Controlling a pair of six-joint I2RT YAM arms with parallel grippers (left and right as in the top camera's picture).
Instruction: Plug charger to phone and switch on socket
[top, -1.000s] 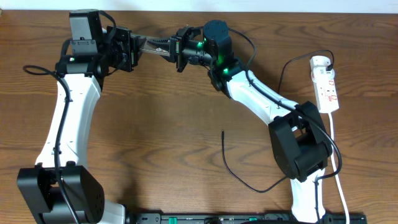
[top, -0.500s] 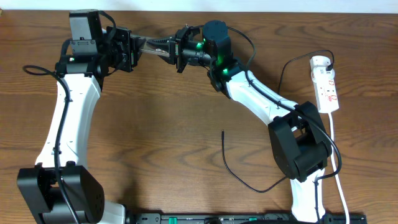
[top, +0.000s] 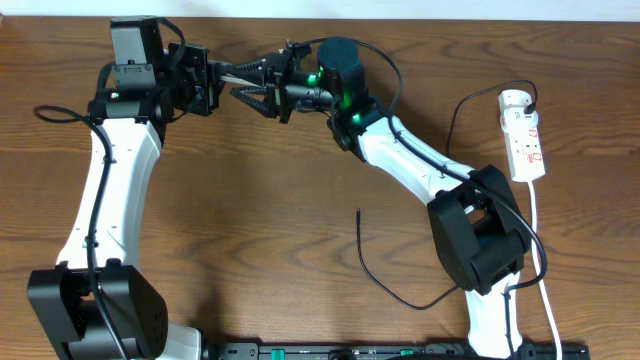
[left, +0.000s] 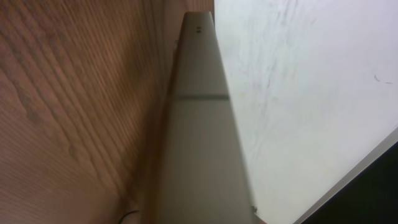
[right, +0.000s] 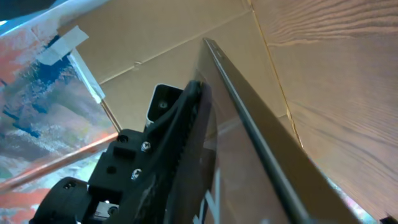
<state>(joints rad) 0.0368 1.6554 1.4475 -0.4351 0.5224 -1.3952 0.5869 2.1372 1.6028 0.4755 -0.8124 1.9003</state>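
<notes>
In the overhead view my left gripper (top: 212, 78) is shut on the phone (top: 228, 76) and holds it edge-up above the table's far side. My right gripper (top: 240, 82) is open, its two black fingers spread either side of the phone's free end. The left wrist view shows the phone's grey edge (left: 199, 124) running away from the camera. The right wrist view shows its glossy brown back (right: 249, 180) with white lettering. The charger cable (top: 372, 270) lies loose on the table with its tip (top: 358, 212) free. Its other end runs to the white socket strip (top: 525, 140) at the right edge.
The socket strip's thick white cord (top: 545, 290) runs down the right edge. A black cable (top: 60, 112) loops at the far left. The right arm's base (top: 480, 240) stands beside the loose charger cable. A pale wall (left: 311, 74) is behind the table.
My right gripper has opened from its grip on the phone and shifted slightly left, fingers now spread around it. The left gripper still holds the phone in the same place.
</notes>
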